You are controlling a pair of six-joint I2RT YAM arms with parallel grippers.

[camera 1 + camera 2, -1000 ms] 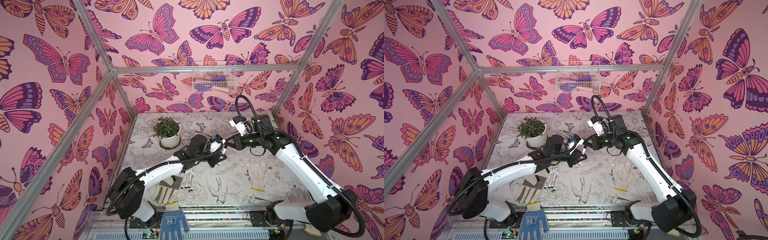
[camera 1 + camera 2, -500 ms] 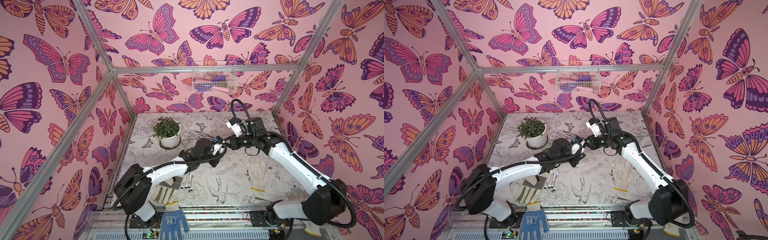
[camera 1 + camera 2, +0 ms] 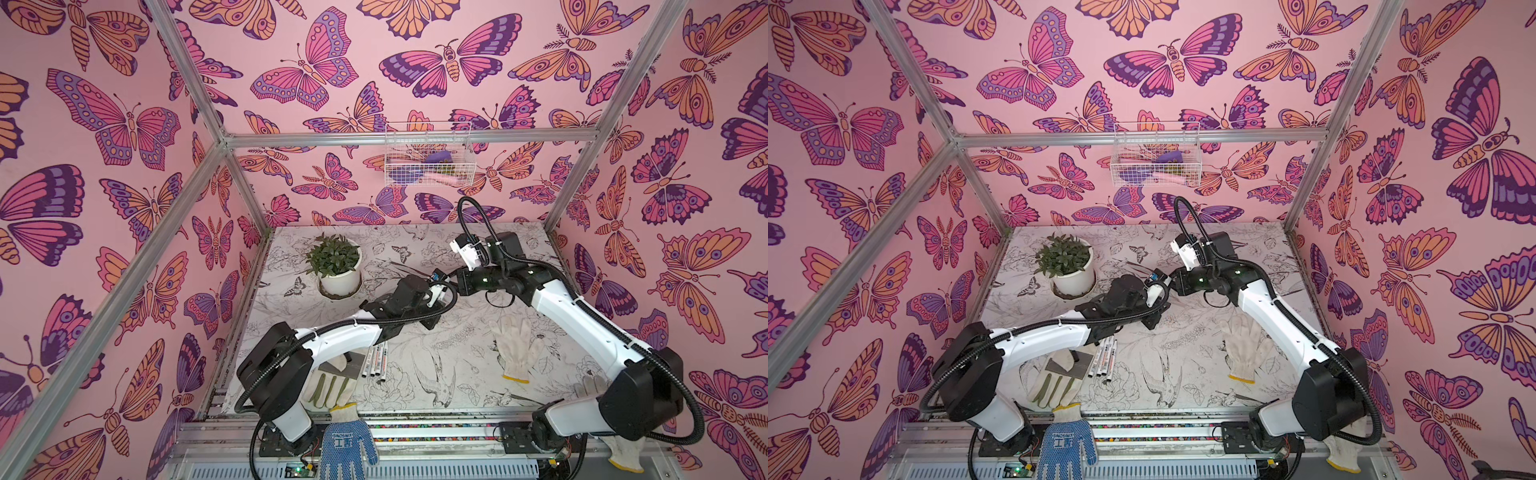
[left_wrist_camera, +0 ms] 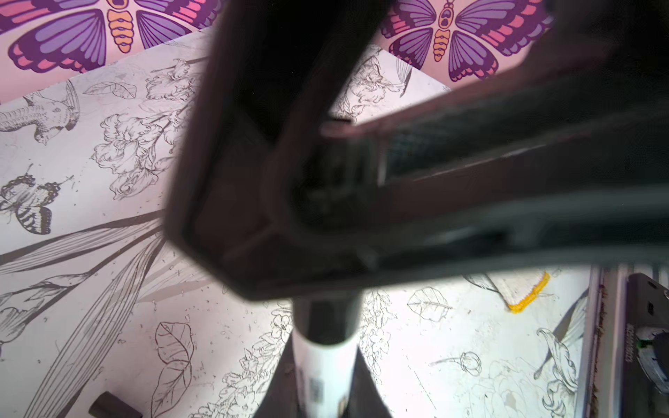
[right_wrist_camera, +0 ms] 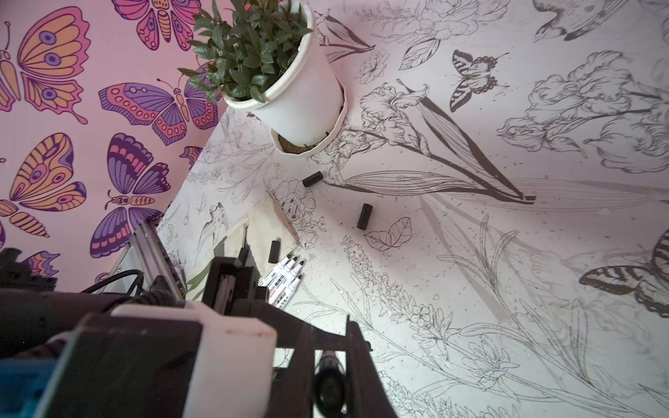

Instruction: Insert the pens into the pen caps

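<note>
— While the left pincer [image 4: 322,362] is clenched on a white pen [image 4: 322,376], what is the right pincer [image 5: 328,353] doing?
— Grasping a black cap [image 5: 327,383]. Both meet above the middle of the surface [image 3: 457,374], pen end toward the cap. Whether it is seated, I cannot tell.
— And elsewhere?
— Just beside a glove [image 3: 328,388], four pens [image 5: 286,277] lie side by side. Between them and the potted plant [image 5: 289,90], three caps [image 5: 365,216] lie loose.

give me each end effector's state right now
Left end effector: closed, holding a pen.
Right end effector: closed, holding a pen cap.
</note>
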